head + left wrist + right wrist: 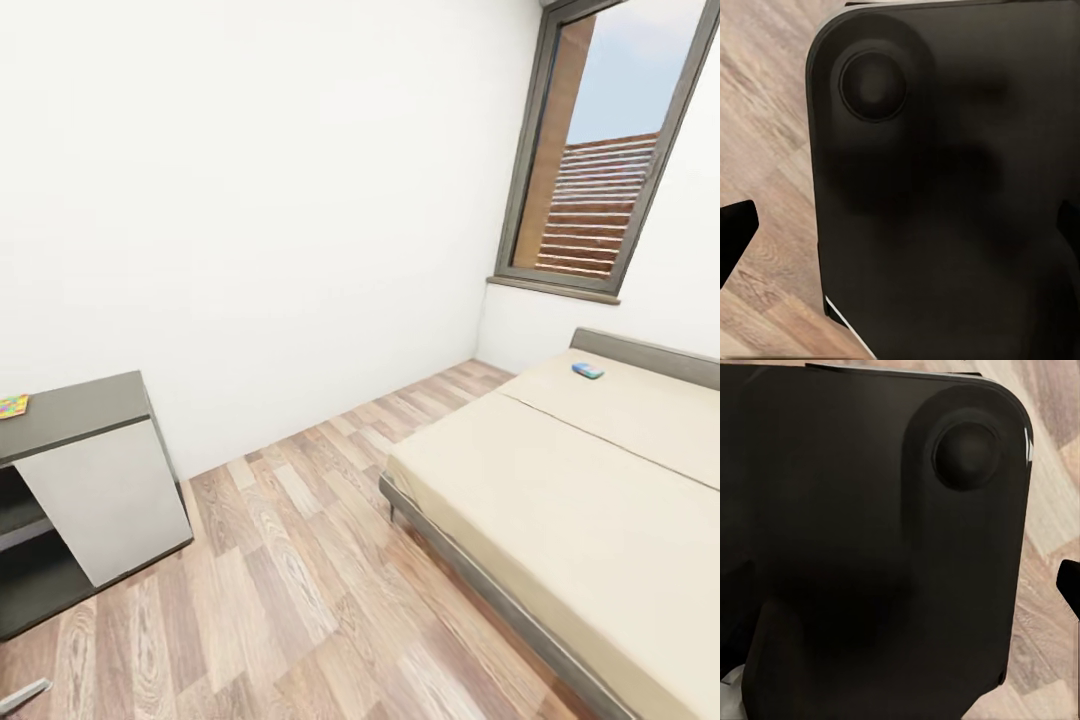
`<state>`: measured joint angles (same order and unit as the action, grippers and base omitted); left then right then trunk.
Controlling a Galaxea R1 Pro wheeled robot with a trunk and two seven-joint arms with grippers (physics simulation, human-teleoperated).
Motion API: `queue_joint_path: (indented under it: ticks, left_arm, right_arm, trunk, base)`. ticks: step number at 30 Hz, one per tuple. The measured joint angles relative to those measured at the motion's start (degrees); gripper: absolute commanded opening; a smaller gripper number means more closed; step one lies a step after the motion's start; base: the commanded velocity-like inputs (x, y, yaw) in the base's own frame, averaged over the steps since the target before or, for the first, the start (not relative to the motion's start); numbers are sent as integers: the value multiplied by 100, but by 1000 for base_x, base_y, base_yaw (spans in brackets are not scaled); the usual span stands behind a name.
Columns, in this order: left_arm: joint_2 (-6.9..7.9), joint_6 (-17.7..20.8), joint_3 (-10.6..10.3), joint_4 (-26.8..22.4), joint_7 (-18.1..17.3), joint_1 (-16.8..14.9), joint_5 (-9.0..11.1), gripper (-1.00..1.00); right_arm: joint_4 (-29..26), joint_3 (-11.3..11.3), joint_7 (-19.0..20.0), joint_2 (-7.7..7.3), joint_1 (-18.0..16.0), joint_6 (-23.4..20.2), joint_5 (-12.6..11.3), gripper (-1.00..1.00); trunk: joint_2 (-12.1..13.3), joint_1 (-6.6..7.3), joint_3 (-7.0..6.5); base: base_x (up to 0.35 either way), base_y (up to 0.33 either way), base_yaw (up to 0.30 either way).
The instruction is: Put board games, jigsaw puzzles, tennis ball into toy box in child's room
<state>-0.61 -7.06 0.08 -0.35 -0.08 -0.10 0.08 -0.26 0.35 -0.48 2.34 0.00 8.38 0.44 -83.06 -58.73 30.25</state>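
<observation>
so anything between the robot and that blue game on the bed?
Nothing visible blocks it. The blue board game lies near the headboard on the bed, with open wood floor leading up to the bed's near side. The game sits far across the mattress. The cabinet stands off to the left.

A plain white wall [250, 200] meets a wood-plank floor [290, 590] of mixed brown and grey boards. A tall dark-framed window [600, 150] shows brick-red slatted cladding [595, 205] and pale blue sky [640, 70] outside.
</observation>
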Motion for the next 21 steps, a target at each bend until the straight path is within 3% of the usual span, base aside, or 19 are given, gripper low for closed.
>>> queue_joint_path:
  ticks: [21]
  left_arm:
    - [-28, 13, 56, -5, -3, -3, 44, 100]
  right_arm:
    - [1, -35, 0, -15, 0, 15, -41, 100]
  trunk:
    - [0, 0, 8]
  base:
    - [4, 0, 16]
